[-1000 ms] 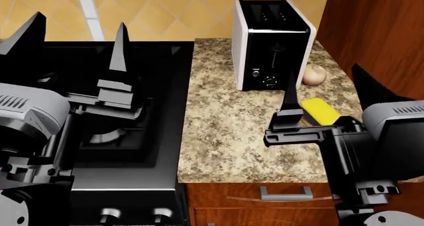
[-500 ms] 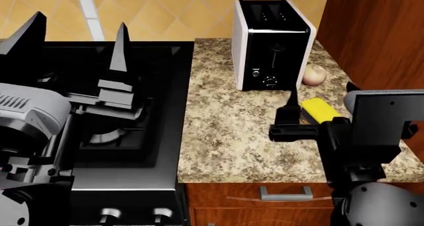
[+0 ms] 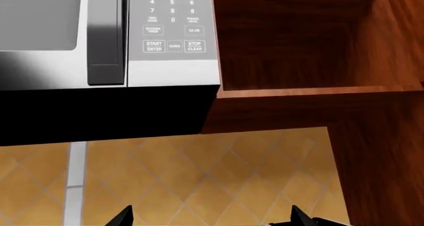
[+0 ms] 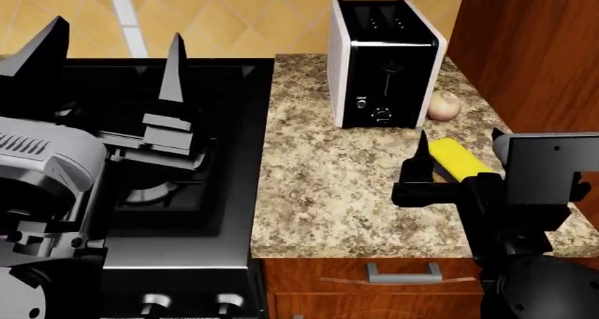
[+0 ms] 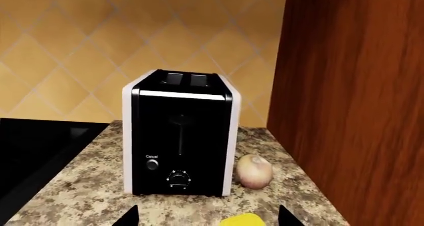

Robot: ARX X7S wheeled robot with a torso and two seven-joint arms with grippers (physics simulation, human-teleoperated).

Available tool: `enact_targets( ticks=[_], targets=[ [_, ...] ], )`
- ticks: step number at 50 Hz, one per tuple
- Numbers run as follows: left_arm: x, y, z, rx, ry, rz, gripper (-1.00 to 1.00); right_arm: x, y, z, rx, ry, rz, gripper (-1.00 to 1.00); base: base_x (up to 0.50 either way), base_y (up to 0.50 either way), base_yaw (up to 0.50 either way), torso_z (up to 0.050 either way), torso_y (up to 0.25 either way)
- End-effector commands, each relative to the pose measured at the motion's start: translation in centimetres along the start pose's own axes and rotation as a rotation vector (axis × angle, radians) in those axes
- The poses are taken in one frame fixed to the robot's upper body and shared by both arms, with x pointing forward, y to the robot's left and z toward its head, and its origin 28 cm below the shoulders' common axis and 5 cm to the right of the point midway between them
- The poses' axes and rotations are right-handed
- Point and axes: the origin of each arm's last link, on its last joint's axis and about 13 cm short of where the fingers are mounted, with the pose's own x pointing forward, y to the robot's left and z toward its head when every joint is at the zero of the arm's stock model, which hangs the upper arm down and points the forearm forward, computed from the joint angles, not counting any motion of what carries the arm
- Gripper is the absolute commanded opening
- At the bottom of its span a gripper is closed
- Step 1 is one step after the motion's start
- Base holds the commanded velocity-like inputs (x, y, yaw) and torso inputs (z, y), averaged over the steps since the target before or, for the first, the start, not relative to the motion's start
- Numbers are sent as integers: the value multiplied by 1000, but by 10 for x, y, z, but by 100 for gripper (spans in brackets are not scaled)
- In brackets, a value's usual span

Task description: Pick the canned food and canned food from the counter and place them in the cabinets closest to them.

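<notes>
A flat yellow tin of canned food (image 4: 456,158) lies on the speckled granite counter (image 4: 327,186), in front of the toaster and near the counter's right end. My right gripper (image 5: 206,219) hovers just short of it, open, and the tin (image 5: 243,220) shows low between the fingertips, nearer one of them. The head view shows only one right finger (image 4: 421,154), just left of the tin. My left gripper (image 4: 108,52) is raised over the stove, open and empty. Reddish-brown cabinets stand at the right (image 4: 534,45) and below the counter (image 4: 355,291).
A black and white toaster (image 4: 384,63) stands at the back of the counter with a pale onion (image 4: 444,106) to its right. The black gas stove (image 4: 196,144) lies to the left. The left wrist view faces a microwave (image 3: 106,37) and an open upper cabinet (image 3: 298,42).
My right wrist has turned and the arm has shifted right, bringing its visible finger close beside the yellow tin. The left arm has barely moved.
</notes>
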Motion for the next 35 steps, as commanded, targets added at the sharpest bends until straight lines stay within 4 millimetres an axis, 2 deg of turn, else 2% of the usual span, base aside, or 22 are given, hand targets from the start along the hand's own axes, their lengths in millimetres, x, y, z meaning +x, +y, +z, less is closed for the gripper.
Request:
enact_targets(
  ticks=[1,16,35],
  targets=[
    [0,0,0,1,-1,-3,100,2,-7,-3,2,9,-18,100,0,0,0,0,0],
    [-1,-1,0,5,-1,-11,100,5,-16,-10,30,27,-20,100,0,0,0,0,0],
    [-1,-2,1,7,-3,-18,100,1,-23,-17,-28,96,-30,100,0,0,0,0,0]
  ],
)
